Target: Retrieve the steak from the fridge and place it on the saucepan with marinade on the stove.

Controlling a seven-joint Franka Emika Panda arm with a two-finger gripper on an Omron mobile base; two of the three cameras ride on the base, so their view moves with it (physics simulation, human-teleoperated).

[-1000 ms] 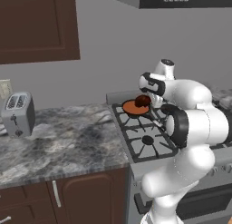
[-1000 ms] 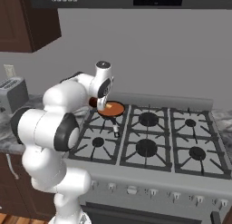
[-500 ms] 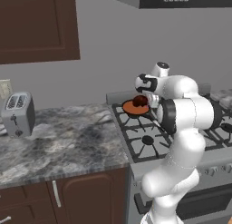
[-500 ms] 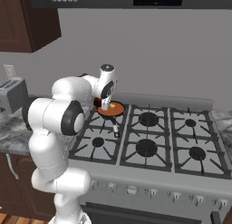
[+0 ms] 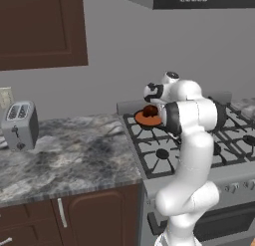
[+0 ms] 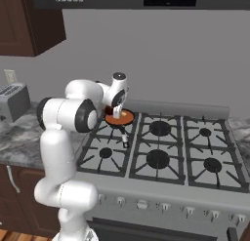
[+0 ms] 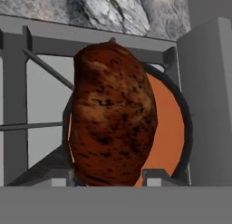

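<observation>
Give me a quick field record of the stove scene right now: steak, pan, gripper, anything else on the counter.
steak: between the gripper fingers, over the saucepan
marinade: orange disc inside the pan
saucepan location: rear left burner of the stove
gripper: closed on the steak
release: not yet done
toaster: on the granite counter, left of the stove

Surfaces around the cooktop
Steak (image 7: 112, 116) looked rough and mottled, marinade (image 7: 164, 128) flat matte, counter (image 5: 64, 150) maybe polished stone.
</observation>
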